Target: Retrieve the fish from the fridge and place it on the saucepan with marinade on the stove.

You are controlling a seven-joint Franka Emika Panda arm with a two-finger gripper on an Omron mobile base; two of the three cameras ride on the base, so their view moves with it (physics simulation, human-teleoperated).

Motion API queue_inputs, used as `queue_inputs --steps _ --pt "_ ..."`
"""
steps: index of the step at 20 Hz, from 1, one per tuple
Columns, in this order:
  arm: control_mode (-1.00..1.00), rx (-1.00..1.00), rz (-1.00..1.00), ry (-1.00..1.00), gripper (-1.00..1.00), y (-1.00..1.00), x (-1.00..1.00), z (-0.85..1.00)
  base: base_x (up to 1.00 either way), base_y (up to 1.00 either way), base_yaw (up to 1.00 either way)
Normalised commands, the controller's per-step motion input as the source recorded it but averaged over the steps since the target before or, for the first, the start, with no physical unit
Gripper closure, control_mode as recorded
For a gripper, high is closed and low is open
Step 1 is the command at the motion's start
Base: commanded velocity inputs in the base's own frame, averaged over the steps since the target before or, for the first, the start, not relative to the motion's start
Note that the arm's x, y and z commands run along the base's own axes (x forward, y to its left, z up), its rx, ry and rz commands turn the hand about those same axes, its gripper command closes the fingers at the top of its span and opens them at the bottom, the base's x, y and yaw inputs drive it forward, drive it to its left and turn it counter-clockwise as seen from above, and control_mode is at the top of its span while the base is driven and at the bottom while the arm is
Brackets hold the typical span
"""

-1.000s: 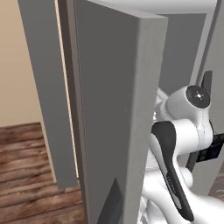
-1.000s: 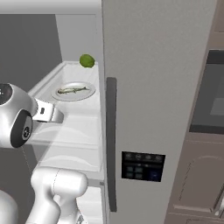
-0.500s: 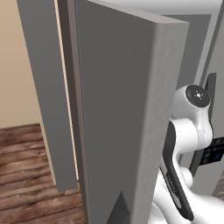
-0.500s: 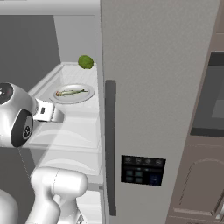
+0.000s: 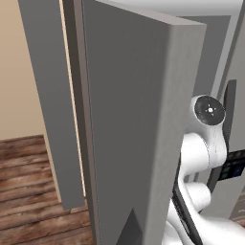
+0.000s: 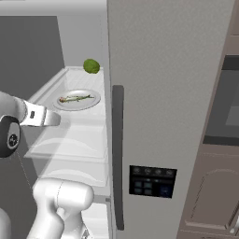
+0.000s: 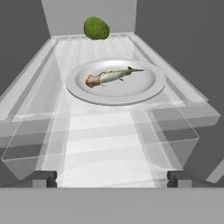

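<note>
The fridge [image 6: 168, 84] has its left door [image 5: 134, 119] swung open, and white shelves show inside. The fish [image 7: 109, 76], small, slim and greenish-brown, lies on a white plate [image 7: 144, 89] on the upper shelf; the right base view shows the fish [image 6: 74, 98] too. My gripper [image 7: 111, 179] hovers in front of the shelf's near edge, short of the plate, open and empty. From the right base view the gripper [image 6: 55, 120] sits just below and left of the plate. The saucepan, marinade and stove are out of view.
A round green fruit [image 7: 96, 28] rests at the back of the same shelf, behind the plate. The shut right door carries a long dark handle [image 6: 117, 154] and a control panel [image 6: 151, 182]. A dark built-in oven [image 6: 224, 107] stands to the right. Wooden floor [image 5: 28, 191] lies left.
Both base views have shifted slightly, and the open door's edge now reaches further right in the left base view. The gripper stays open in front of the shelf.
</note>
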Motion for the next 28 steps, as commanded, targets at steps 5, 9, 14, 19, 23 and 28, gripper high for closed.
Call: queue_inputs --steps 5,9,14,19,23,28 --pt "-1.00 -0.04 -0.10 -0.09 -1.00 0.03 -0.01 0.72 0.00 0.00 0.00" --pt "-1.00 -0.01 -0.11 -0.02 -1.00 0.00 0.06 0.37 0.00 0.00 0.00" --pt "-1.00 0.01 -0.09 0.06 -1.00 0.00 0.44 0.00 0.00 0.00 0.00" --pt "-1.00 0.09 -0.02 0.08 -1.00 -0.04 0.45 0.00 0.00 0.00 0.00" --pt "-1.00 0.16 -0.01 0.02 -1.00 -0.06 0.45 0.00 0.00 0.00 0.00" --pt "-1.00 0.11 -0.02 0.00 -1.00 -0.02 0.41 -0.12 0.00 0.00 0.00"
